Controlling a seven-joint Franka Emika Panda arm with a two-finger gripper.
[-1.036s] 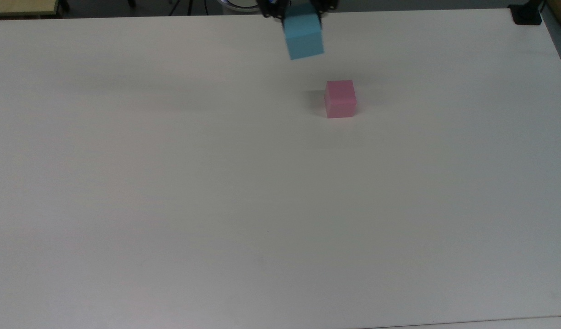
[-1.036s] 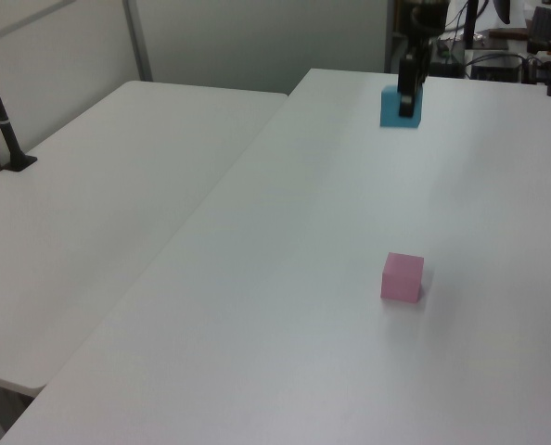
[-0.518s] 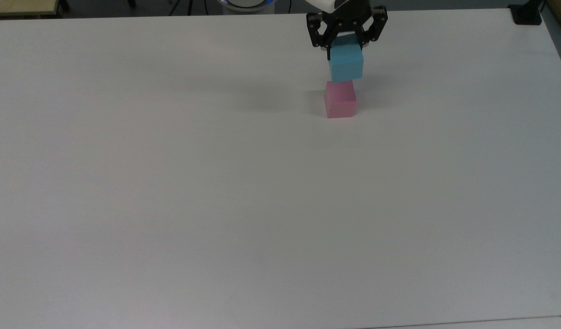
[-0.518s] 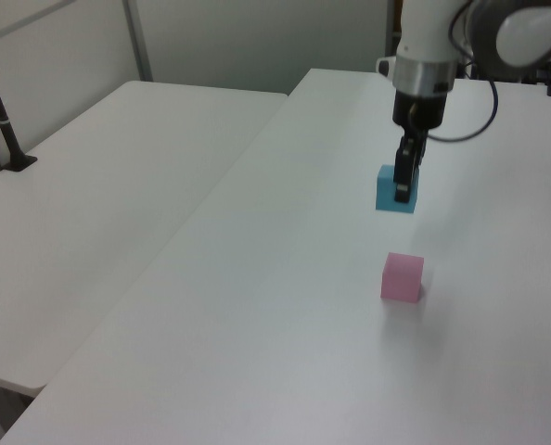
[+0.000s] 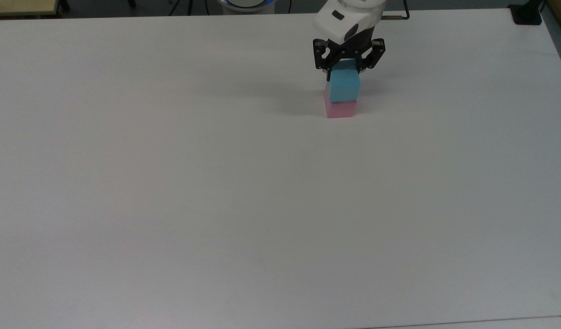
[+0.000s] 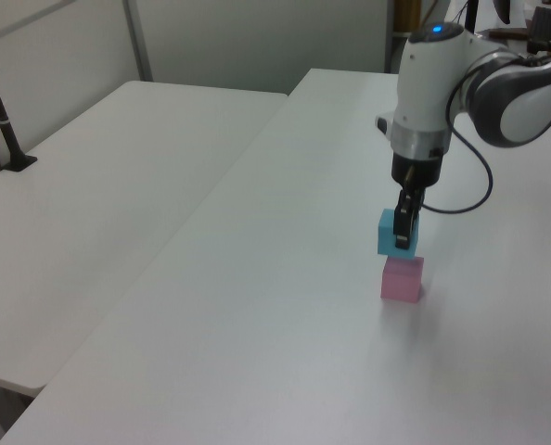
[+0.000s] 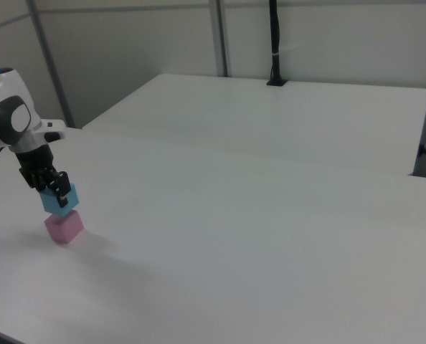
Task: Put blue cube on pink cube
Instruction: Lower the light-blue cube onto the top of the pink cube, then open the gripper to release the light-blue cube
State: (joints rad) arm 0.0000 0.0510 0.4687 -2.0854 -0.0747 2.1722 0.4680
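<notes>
Blue cube (image 5: 344, 87) clamped in end effector (image 5: 344, 73) above pink cube (image 5: 340, 109).

You are looking at a white surface (image 5: 170, 183) lying bare on every side of one small stack, so a hand could be passing freely anywhere around it. The stack itself is standing in the way: the pink cube (image 5: 340, 109) is sitting on the surface toward the top view's upper right, with the blue cube (image 5: 344, 87) directly above it, gripped by the hand (image 5: 345, 68). The arm (image 6: 442, 83) is occupying the room above the stack, and in the right view a black post (image 7: 275, 43) is rising from the neighbouring table, well apart.
</notes>
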